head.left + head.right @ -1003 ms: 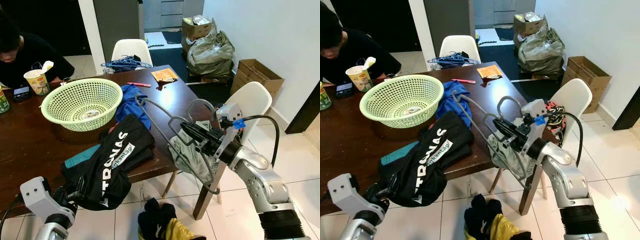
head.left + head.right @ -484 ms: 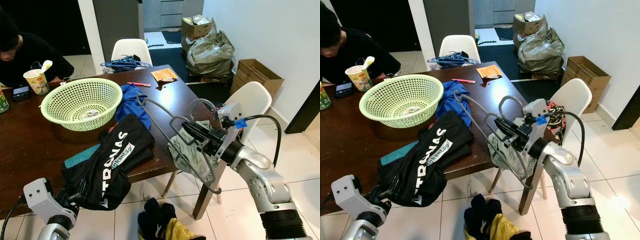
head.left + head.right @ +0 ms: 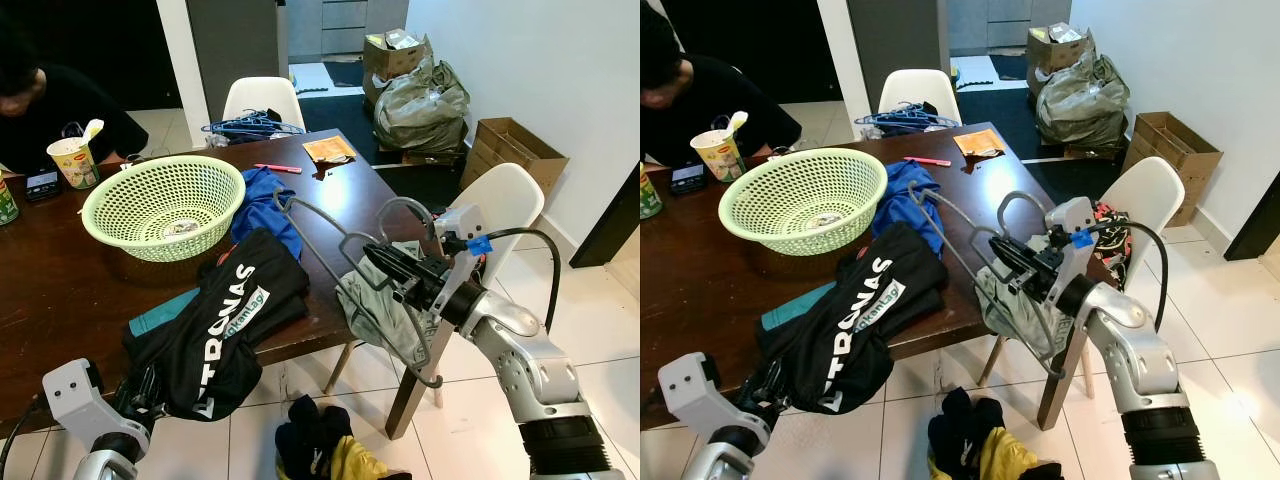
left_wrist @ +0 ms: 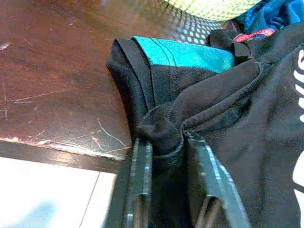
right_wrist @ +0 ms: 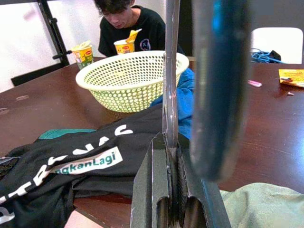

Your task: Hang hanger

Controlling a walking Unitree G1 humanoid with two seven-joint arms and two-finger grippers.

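My right gripper [image 3: 386, 266] is shut on a grey wire hanger [image 3: 315, 250], held beyond the table's right front corner. A grey-green garment [image 3: 375, 310] lies over the table's corner, beneath the hanger. In the right wrist view the hanger's wire [image 5: 170, 71] rises from between the closed fingers [image 5: 152, 190]. A black shirt with white lettering [image 3: 225, 320] lies over the table's front edge. My left gripper [image 4: 166, 142] is low at that edge, shut on a fold of the black shirt [image 4: 228, 118].
On the dark wooden table [image 3: 60, 290] stand a green mesh basket [image 3: 165, 205], a blue cloth [image 3: 262, 200] and a noodle cup [image 3: 75, 160]. A person [image 3: 700, 90] sits at the far left. White chairs [image 3: 505, 200] [image 3: 262, 100], floor clothes [image 3: 320, 445] and boxes [image 3: 515, 150] surround it.
My left gripper has sunk slightly at the table's front edge, still on the black shirt. The right gripper and hanger have barely moved. The person has shifted a little.
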